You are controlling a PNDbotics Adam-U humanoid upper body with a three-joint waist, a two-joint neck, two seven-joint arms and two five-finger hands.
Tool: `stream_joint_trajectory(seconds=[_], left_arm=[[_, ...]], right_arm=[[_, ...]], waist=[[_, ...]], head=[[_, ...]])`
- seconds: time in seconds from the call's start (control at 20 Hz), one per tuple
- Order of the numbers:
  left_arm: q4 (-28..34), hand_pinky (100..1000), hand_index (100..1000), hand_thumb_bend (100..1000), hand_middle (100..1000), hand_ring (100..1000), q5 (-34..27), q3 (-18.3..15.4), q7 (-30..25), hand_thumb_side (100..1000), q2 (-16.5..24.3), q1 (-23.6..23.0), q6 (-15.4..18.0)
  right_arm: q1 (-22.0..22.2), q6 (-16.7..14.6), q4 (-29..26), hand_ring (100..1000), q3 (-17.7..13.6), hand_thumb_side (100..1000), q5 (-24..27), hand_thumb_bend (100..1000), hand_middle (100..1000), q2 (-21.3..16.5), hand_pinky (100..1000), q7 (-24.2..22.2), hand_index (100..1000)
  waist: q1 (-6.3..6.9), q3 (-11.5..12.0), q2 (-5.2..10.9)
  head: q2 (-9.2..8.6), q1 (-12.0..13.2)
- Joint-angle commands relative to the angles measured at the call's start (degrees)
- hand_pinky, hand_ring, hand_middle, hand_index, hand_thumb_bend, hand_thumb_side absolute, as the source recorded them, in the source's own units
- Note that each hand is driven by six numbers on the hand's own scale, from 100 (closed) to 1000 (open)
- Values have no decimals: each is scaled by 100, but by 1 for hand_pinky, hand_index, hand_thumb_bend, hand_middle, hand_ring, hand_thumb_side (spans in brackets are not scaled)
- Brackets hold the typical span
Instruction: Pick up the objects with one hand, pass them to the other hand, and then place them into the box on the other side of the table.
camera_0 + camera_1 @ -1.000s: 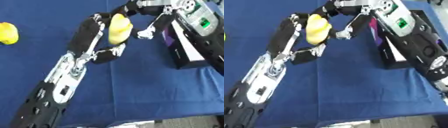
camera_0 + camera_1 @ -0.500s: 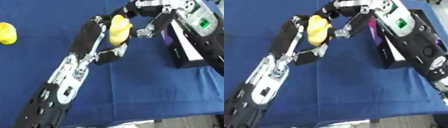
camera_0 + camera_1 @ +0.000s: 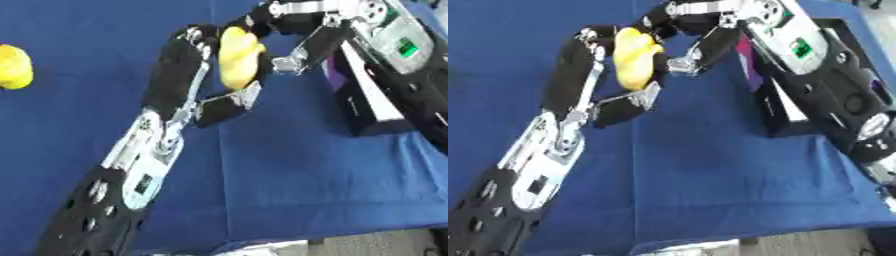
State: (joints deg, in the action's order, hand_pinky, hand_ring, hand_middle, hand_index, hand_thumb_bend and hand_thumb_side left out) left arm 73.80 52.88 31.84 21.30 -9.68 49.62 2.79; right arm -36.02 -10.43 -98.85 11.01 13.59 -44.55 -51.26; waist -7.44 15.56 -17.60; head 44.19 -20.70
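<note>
Both hands meet above the blue worktop [image 3: 289, 170], towards its far edge. The left hand [image 3: 179, 67] comes up from the near left corner and has the yellow object [image 3: 238, 57] at its fingertips, fingers [image 3: 229, 102] and thumb curled round it from below and behind. The right hand [image 3: 297, 37] reaches in from the far right, its fingers [image 3: 289, 64] curved and touching the right side and top of the same yellow object. So the piece hangs in the air between the two, clear of the cloth. Just beside the right arm, near the worktop's right edge, sits the black box [image 3: 785, 117]. Over at the far left edge lies a second yellow object [image 3: 13, 67], well apart.
</note>
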Motion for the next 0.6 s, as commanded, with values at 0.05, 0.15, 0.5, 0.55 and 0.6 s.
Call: stream_joint_trajectory(seconds=[0.05, 0.15, 0.5, 0.55, 0.6], left_arm=[[-23, 733, 746, 574, 599, 612, -6, -80, 247, 524, -138, 137, -108], [-30, 735, 757, 585, 610, 622, 8, -72, 352, 529, -129, 138, -139], [-57, 739, 764, 645, 619, 633, 90, -59, 513, 577, -88, 136, -253], [-60, 740, 766, 657, 621, 635, 105, -50, 513, 590, -84, 136, -249], [-61, 740, 766, 674, 622, 636, 121, -43, 511, 603, -81, 133, -241]], right_arm=[[-55, -96, -432, 1000, 170, 306, 194, 100, 472, 78, 717, -71, 537], [-44, -103, -426, 1000, 162, 305, 210, 100, 471, 73, 716, -71, 536], [-11, -96, -377, 1000, 117, 296, 229, 100, 471, 81, 715, -71, 536], [-9, -93, -372, 1000, 108, 295, 235, 100, 471, 83, 715, -71, 537], [-6, -88, -365, 1000, 102, 293, 235, 100, 471, 85, 714, -71, 537]], waist=[[-7, -15, 48], [-4, -9, 50], [-10, 28, 53], [-11, 32, 54], [-12, 35, 55]], head=[[-8, 46], [-8, 120], [-8, 244], [-8, 235], [-8, 221]])
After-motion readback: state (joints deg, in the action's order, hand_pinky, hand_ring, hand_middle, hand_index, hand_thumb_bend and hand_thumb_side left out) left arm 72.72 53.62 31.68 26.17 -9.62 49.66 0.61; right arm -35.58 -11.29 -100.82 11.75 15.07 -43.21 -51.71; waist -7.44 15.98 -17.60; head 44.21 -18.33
